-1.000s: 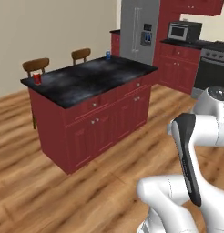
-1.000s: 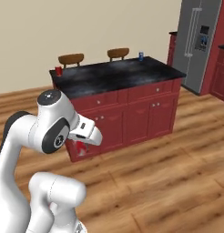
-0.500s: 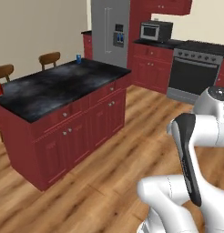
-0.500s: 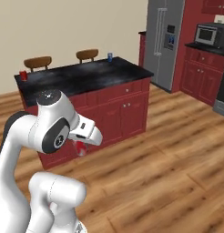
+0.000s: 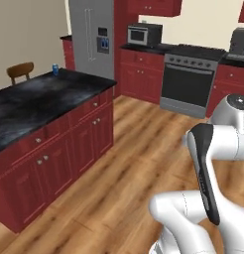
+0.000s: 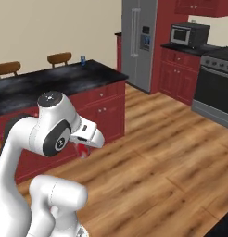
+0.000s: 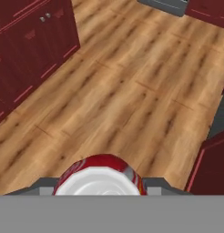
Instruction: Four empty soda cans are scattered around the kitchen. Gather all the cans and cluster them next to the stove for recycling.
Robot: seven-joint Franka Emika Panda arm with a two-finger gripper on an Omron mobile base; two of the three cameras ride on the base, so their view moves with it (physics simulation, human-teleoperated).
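One red cylindrical soda can with silver top [image 7: 99, 177] gripped in hand [image 7: 100, 184], above wood floor. Blue-white can [image 5: 55, 69] on far black marbled island surface [image 5: 39, 101]. Steel-fronted stove [image 5: 188, 79] far right; no cans visible beside it.

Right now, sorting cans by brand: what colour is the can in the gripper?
Red with a silver top, clearest in the hand view.

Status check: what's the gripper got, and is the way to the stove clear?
Gripper shut on red can. Stove ahead, across open wood floor. Blue can on island's far end.
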